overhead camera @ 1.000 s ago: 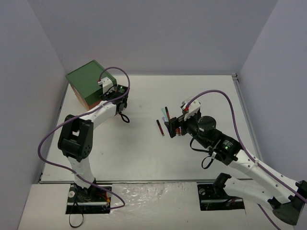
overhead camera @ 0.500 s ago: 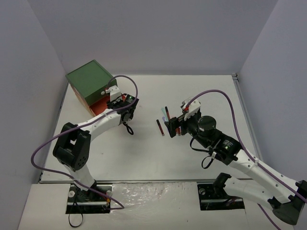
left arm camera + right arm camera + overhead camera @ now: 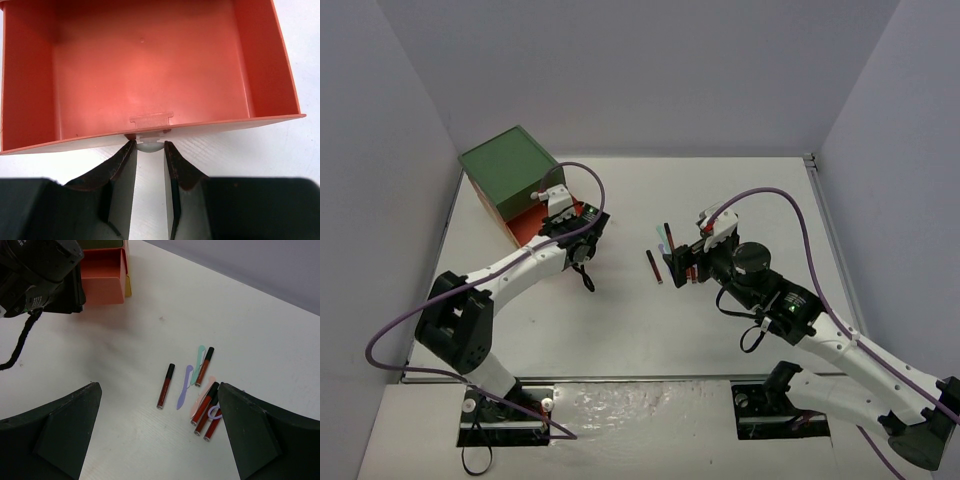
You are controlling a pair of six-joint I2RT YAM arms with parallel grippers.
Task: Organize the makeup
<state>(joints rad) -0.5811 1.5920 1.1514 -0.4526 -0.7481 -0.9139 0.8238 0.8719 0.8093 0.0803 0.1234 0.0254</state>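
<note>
The makeup (image 3: 654, 266) lies in a loose cluster near the middle of the white surface (image 3: 720, 190). It sits right below the right fingers (image 3: 260, 435), which are spread wide and hold nothing. Seen from that wrist, the cluster falls in the gap between them and touches neither.

The left fingers (image 3: 122, 165) are well apart from the makeup, over at the box (image 3: 505, 170) in the far left corner. They are closed on the small pale knob (image 3: 148, 145) at the front of the orange-red drawer (image 3: 150, 65), which stands pulled out from under the box's dark green top. The left arm's wrist (image 3: 40, 275) and its black cable (image 3: 20, 342) sit just in front of the drawer, on the side facing the makeup.

The biggest pieces of makeup are dark-red sticks with black caps. Three of them (image 3: 202, 412) lie close side by side at the near right of the cluster. One (image 3: 204, 366) lies farther back and one (image 3: 165, 386) lies alone on the left. A thin purple tool (image 3: 184, 387) lies between the lone stick and the rest. A teal tool (image 3: 199, 358) lies just beside the far stick, and a pale pink tool (image 3: 200, 401) lies against the group of three. A small purple loop (image 3: 216, 414) shows among those three, though I cannot tell what it belongs to.
</note>
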